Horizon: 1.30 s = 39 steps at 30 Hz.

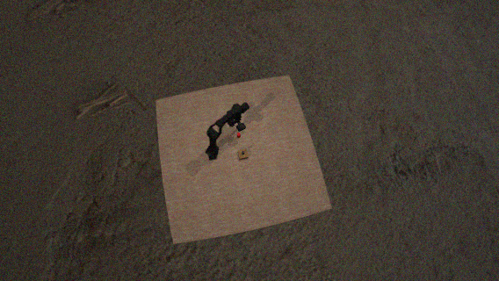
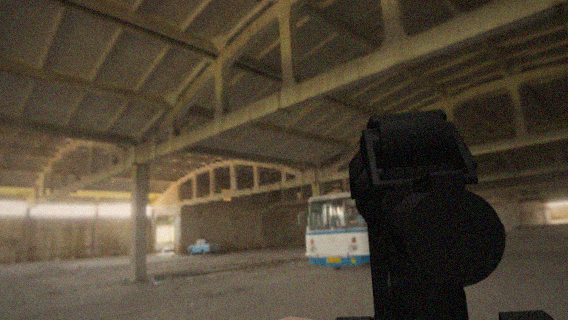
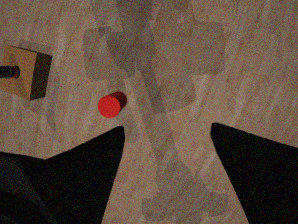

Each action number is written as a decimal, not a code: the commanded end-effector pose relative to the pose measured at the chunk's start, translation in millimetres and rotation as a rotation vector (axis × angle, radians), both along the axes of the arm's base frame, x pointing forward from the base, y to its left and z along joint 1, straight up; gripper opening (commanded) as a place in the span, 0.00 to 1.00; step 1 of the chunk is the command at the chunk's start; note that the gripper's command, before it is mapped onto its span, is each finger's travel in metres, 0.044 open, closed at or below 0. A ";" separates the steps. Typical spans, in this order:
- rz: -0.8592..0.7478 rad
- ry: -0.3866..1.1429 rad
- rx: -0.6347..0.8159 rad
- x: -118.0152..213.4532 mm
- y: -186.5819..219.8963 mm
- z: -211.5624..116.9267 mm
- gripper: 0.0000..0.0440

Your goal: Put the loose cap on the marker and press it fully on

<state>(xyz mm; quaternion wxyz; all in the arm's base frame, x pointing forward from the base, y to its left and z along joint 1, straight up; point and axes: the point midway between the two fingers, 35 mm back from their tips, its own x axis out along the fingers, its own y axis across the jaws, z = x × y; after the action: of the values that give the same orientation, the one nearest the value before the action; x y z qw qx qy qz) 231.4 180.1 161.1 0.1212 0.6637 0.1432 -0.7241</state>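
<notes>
The red cap [image 1: 238, 135] [image 3: 110, 106] stands loose on the table; in the wrist view it is just beyond the left fingertip, outside the gap between the fingers. The tan holder block [image 1: 243, 156] [image 3: 22, 85] is at the left edge of the wrist view, with the dark marker [image 3: 8, 72] standing upright in it. No cap is on the marker's tip. My gripper [image 3: 168, 131] is open and empty, above the table and pointing down at it. In the exterior view neither the cap nor the block shows.
The wooden table top [image 1: 272, 193] is roughly square, and its edges show in the top view. The arm [image 1: 212, 142] reaches over it toward the back, casting shadows. The exterior view shows a dark part of the arm [image 2: 417, 225] before a hall with a parked bus [image 2: 335, 245].
</notes>
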 end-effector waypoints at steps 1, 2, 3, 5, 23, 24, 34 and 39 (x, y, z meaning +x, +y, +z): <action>-0.015 -0.004 -0.008 8.6 -5.7 -1.5 0.70; -0.021 -0.004 -0.011 10.7 -7.5 -2.4 0.70; -0.026 -0.003 -0.013 12.8 -9.3 -3.4 0.69; -0.037 -0.001 -0.016 16.9 -12.9 -5.4 0.69; -0.081 0.065 -0.060 29.6 -42.9 -28.4 0.68; -0.080 0.071 -0.063 29.0 -44.2 -30.0 0.68; -0.054 0.112 -0.078 24.5 -53.6 -46.0 0.66; -0.029 0.122 -0.080 22.7 -55.9 -54.4 0.65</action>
<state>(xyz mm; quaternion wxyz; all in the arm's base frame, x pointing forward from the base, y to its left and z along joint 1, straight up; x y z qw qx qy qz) 255.0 126.1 111.3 0.1214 0.6179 0.1086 -0.7692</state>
